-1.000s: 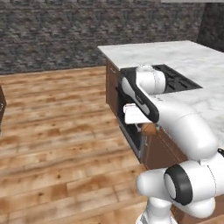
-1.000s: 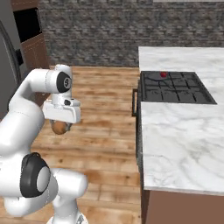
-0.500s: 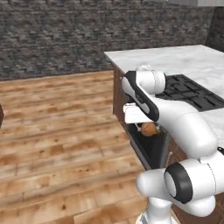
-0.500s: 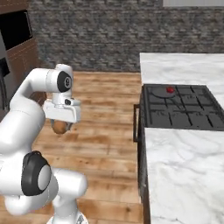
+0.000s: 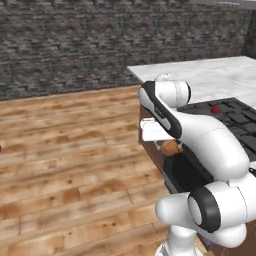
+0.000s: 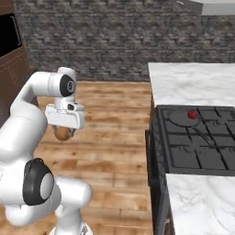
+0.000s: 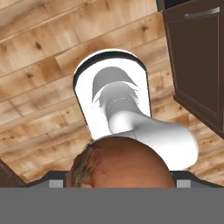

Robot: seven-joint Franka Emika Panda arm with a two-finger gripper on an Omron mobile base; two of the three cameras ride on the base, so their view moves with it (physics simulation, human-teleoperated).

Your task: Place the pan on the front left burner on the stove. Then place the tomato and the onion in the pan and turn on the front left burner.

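The small tan-brown round onion (image 7: pixel 120 162) sits pinched between the two fingers of the robot's gripper (image 6: pixel 62 133), which stand wide around it. In the hand view it bulges large at the bottom, its papery skin streaked at the left. From the right base view the onion hangs just under the white hand, above the wooden plank floor (image 6: pixel 114 137) and well apart from the dark grey gas stove (image 6: pixel 202 142). From the left base view it peeks out below the hand (image 5: pixel 170 147), in front of the stove's dark front.

The white arm is folded: its upper link rises from the base, bends at a rounded dark-ringed joint, and the hand points straight down at the floor.

On the stove, the round shallow dark grey frying pan (image 6: pixel 180 118) rests on the black-grated front left burner (image 6: pixel 182 122), its thin handle running across the grates. The small glossy red tomato (image 6: pixel 192 114) lies inside it. White marble counter (image 6: pixel 193 78) flanks the stove.
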